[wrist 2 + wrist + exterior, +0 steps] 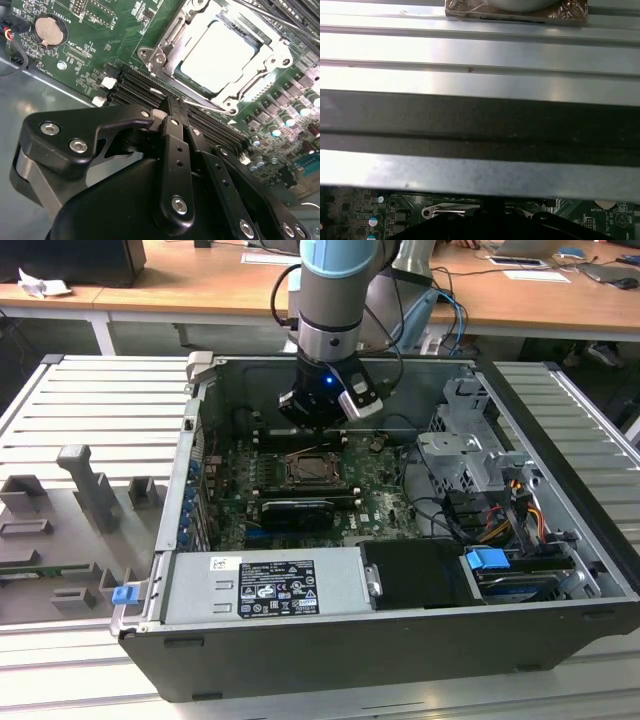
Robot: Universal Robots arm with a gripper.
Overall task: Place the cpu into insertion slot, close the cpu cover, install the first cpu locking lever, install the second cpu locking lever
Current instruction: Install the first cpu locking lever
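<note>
A: Gripper [172,107] state?

B: Fingers pinched narrow, tips nearly together, nothing visibly held. In the second wrist view the tips sit at the memory slots [145,90], right at the socket's edge.

A: And the cpu [218,57]?

B: Seated flat in the insertion slot [187,80], silver face up. From the fingertips it lies around 1 o'clock in that view, close but apart.

A: Cover?

B: The cpu cover [172,37] is down, framing the chip through its window. A thin lever [200,106] runs along the socket side nearest the tips; can't tell if it's latched.

A: Wider scene?

B: Exterior view: gripper [318,425] hangs inside the open computer case [400,640], just at 12 o'clock of the socket [315,470] on the green motherboard [385,510].
</note>
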